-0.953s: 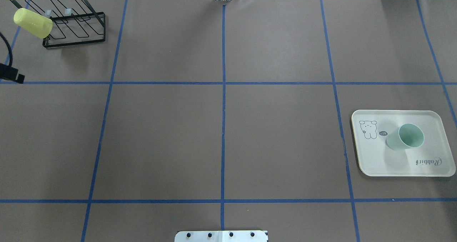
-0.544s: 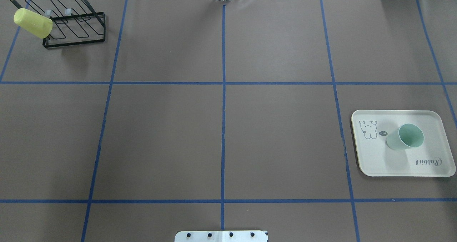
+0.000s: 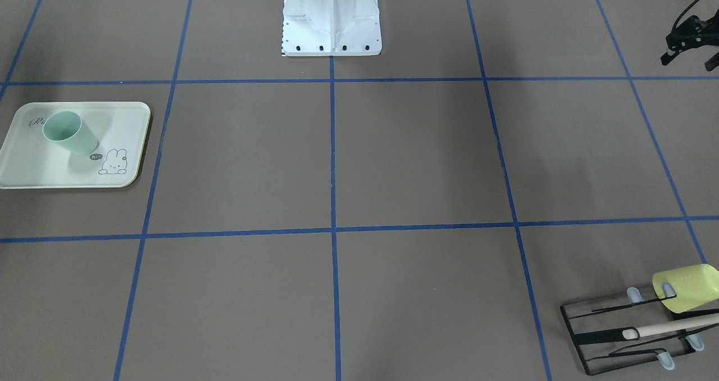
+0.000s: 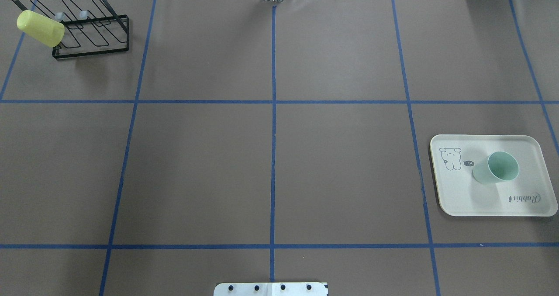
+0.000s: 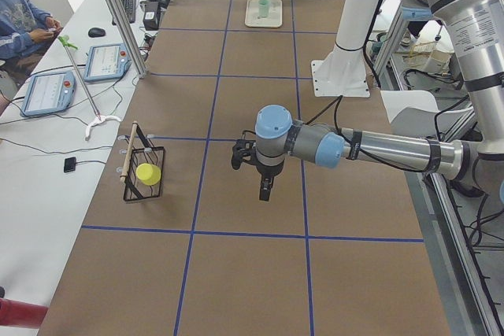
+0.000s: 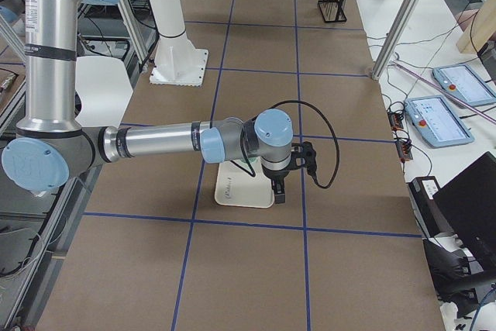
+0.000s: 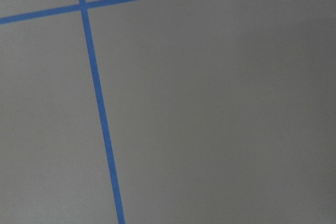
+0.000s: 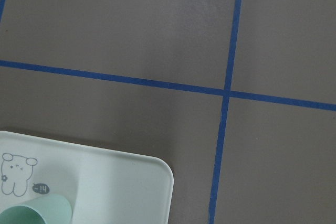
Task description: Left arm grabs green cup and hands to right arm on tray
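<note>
The green cup [image 4: 495, 169] stands upright, mouth up, on the tray [image 4: 458, 200] at the table's right side. It also shows in the front-facing view [image 3: 70, 134] and at the bottom left of the right wrist view [image 8: 37, 211]. The left gripper [image 5: 265, 192] hangs fingers down over bare table near the table's left end, far from the cup. A black part of it shows at the front-facing view's top right [image 3: 688, 35]. The right gripper [image 6: 279, 191] hangs by the tray's [image 6: 240, 191] outer edge. The left gripper is open, but I cannot tell whether the right one is open or shut. Neither holds anything.
A yellow-green cup [image 4: 40, 28] hangs on a black wire rack [image 4: 94, 34] at the far left corner. The robot's white base plate [image 4: 270, 288] sits at the near middle edge. Blue tape lines grid the brown table.
A black part of the left arm at the overhead view's left edge one second ago has left that view. The cup and the tray have not moved.
</note>
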Tool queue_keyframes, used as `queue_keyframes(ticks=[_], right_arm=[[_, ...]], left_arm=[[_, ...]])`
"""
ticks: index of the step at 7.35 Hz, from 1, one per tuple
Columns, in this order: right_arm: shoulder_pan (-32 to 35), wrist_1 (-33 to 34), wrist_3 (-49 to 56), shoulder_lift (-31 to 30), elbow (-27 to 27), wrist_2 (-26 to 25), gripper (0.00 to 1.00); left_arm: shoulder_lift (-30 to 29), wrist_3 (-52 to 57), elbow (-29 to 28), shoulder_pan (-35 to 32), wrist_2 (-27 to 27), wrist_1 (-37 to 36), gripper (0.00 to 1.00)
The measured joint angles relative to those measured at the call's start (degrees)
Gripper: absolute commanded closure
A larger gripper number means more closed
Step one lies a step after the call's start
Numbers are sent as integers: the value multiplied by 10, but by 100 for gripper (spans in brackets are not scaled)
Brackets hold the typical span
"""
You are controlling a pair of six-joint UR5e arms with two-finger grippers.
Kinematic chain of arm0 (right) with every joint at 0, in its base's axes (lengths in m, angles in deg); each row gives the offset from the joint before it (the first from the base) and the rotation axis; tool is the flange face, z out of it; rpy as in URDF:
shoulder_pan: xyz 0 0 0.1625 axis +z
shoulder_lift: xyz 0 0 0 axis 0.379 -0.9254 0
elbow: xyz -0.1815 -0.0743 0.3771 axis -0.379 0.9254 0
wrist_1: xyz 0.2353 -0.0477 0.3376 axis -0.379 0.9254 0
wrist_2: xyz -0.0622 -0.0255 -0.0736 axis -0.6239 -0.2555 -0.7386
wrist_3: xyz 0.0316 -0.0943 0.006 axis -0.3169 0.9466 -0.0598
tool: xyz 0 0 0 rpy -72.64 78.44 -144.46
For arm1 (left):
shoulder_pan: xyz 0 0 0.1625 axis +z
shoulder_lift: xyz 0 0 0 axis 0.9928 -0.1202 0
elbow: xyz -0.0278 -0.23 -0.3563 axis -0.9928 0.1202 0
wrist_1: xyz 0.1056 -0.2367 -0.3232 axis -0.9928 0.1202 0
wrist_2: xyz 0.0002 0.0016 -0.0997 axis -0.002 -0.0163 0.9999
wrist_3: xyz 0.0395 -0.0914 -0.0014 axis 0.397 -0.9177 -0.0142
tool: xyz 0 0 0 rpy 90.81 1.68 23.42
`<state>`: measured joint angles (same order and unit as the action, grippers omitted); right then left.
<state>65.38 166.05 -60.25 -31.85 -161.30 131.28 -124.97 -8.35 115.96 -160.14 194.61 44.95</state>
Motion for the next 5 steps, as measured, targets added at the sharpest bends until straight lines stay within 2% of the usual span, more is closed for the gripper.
queue_keyframes(ticks=[2,4,5], right_arm=[[-8,43,1,23,-1,-8,0],[-9,51,1,28,1,-11,0],[-9,51,1,26,1,-14,0]], left_arm=[[0,1,-8,-4,15,-1,0],[-6,3,-28,-55,73,-7,0],[-11,9,-37,-76,83,-8,0]])
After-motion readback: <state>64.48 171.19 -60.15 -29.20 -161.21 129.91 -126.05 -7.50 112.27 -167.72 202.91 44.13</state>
